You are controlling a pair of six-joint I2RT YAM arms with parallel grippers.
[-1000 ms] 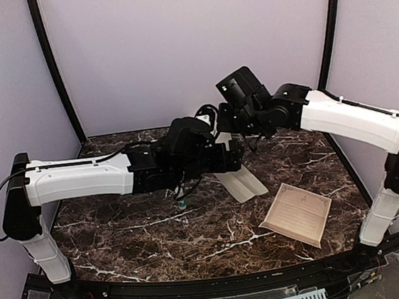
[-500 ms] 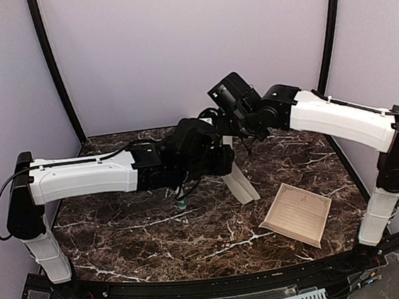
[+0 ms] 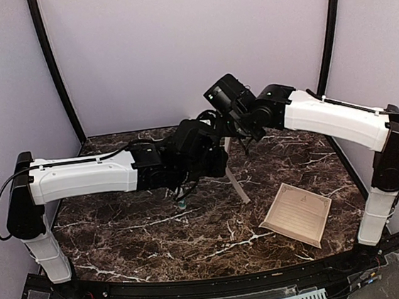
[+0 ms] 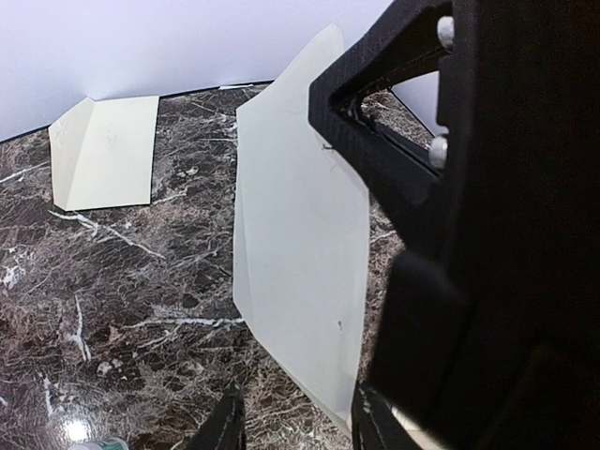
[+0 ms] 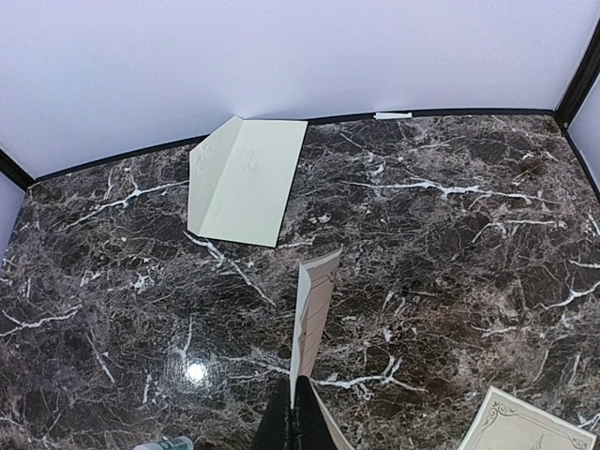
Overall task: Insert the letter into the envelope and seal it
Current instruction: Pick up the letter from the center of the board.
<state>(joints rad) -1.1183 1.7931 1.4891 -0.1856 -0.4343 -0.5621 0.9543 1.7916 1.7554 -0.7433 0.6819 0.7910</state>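
grip: right claw (image 5: 292, 417) clamped on pale sheet (image 5: 312, 309) (hanging) | left claw (image 4: 298, 427) part-open astride its lower tip

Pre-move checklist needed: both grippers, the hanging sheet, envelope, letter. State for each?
1. Right gripper shut on the pale sheet, which hangs clear: ok.
2. Left gripper open beside the sheet's lower corner: ok.
3. That corner actually between the left jaws: cannot tell.
4. Envelope lying flat at the far edge of the table, flap apparently folded out: ok.
5. Letter in a gripper: not ok, it lies on the table by the right arm, untouched.
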